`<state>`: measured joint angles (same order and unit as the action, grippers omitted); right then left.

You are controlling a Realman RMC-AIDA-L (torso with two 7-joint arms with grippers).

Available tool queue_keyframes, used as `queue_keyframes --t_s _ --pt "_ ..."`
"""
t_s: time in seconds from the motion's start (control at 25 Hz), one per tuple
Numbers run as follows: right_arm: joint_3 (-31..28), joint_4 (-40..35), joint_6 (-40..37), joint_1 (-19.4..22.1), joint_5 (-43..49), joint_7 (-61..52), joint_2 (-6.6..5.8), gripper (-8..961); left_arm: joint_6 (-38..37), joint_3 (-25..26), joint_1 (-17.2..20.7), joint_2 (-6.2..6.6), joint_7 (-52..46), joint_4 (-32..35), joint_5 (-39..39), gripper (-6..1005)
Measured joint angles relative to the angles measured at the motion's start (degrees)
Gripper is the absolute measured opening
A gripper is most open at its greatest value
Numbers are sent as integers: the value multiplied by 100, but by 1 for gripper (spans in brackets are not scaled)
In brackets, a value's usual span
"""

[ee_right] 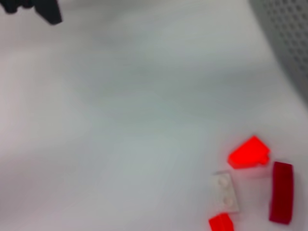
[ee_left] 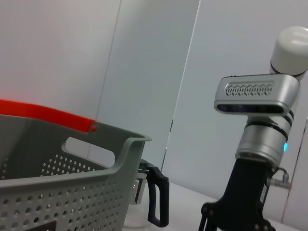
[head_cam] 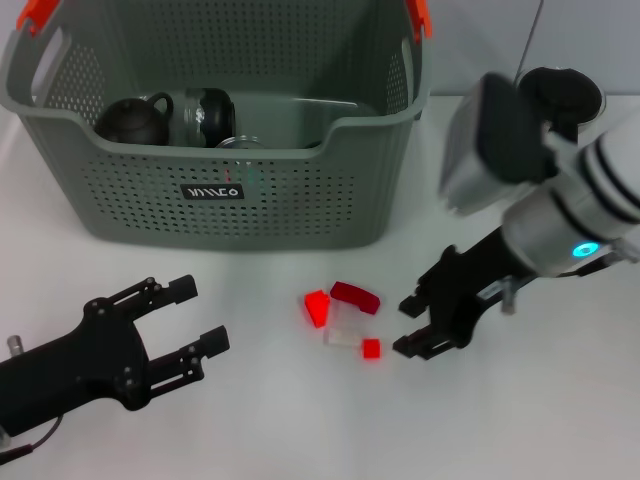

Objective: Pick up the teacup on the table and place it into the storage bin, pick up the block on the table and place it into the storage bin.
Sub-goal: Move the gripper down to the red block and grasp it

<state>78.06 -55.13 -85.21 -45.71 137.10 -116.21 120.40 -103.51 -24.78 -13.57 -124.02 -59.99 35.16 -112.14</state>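
The grey storage bin stands at the back of the table, and its wall fills the lower left of the left wrist view. Inside it lies a dark teacup with a handle. Several blocks lie in front of the bin: a bright red wedge, a dark red curved block, a white flat one and a small red cube. My right gripper hangs open just right of the cube. My left gripper hovers open at the lower left.
A glass pot stands on the table to the right of the bin, and its black handle shows past the bin's rim. Orange clips sit on the bin's handles. The right arm stands to the right of the bin.
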Motion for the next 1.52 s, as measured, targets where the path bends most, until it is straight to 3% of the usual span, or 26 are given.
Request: queue_keyframes --t_s 0.2,0.48,0.76,1.36,1.52 --pt "886 169 617 -11 -301 6 36 523 110 74 -30 3 9 -101 -3 750" --pt "1359 755 1420 -170 -576 -393 39 518 139 285 27 8 27 -133 -17 750" --pt "1769 873 1786 -220 -597 -597 52 401 140 289 4 2 41 -172 -40 750" --pt "2019 917 1959 -241 -616 -701 54 401 155 289 -10 10 40 -194 -13 750" --pt "2063 917 1959 -244 -614 -703 54 313 198 289 -12 8 41 -204 -10 750"
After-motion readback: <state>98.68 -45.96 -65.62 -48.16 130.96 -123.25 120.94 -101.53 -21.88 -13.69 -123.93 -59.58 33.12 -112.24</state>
